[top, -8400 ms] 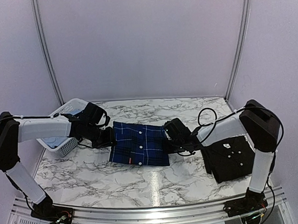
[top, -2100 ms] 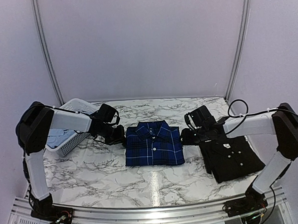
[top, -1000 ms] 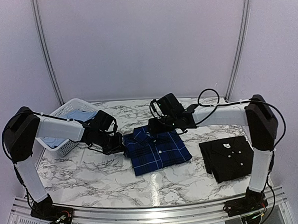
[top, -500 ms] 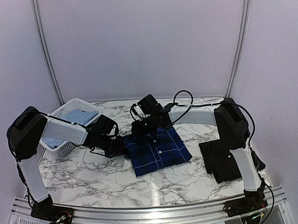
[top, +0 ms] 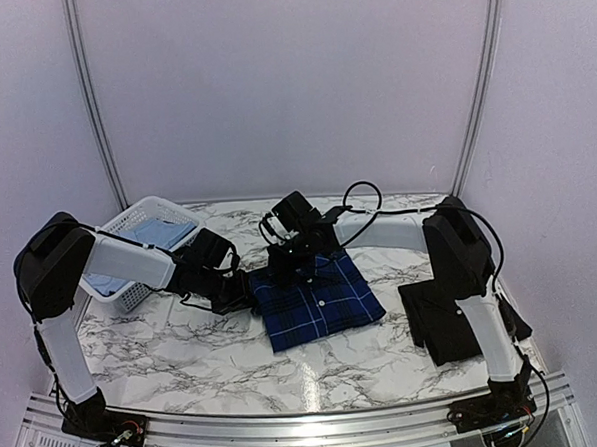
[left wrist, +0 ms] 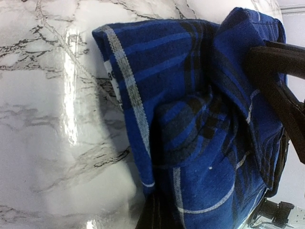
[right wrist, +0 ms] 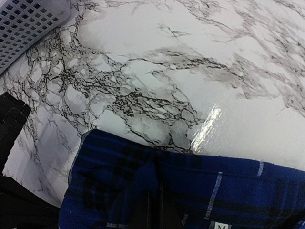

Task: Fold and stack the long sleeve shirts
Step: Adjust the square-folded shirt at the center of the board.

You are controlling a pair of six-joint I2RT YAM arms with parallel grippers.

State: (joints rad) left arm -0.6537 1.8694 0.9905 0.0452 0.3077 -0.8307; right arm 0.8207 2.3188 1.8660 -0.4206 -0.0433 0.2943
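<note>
Top external view: the plaid shirt (top: 321, 300) lies folded at the middle of the table (top: 184, 340), turned at an angle, with its collar toward the upper left of the frame. The left end effector (top: 244, 291) sits at the shirt's left edge, clenched on the cloth there. The right end effector (top: 293, 266) is down on the collar end at the shirt's upper edge, its fingers pinched together on the plaid fabric.

At the right of the frame the black shirt (top: 430, 312) lies folded flat on the table, well apart from the plaid one, partly behind the right arm. At the left a white basket (top: 153, 202) stands on the table with the pale blue shirt (top: 165, 230) inside it.

Left wrist view: the plaid shirt (left wrist: 200, 119) bunches into a raised fold above the dark fingers (left wrist: 155, 217) at the bottom edge.

Right wrist view: blue plaid cloth (right wrist: 200, 191) fills the lower frame, the basket (right wrist: 24, 19) in the upper left corner.
</note>
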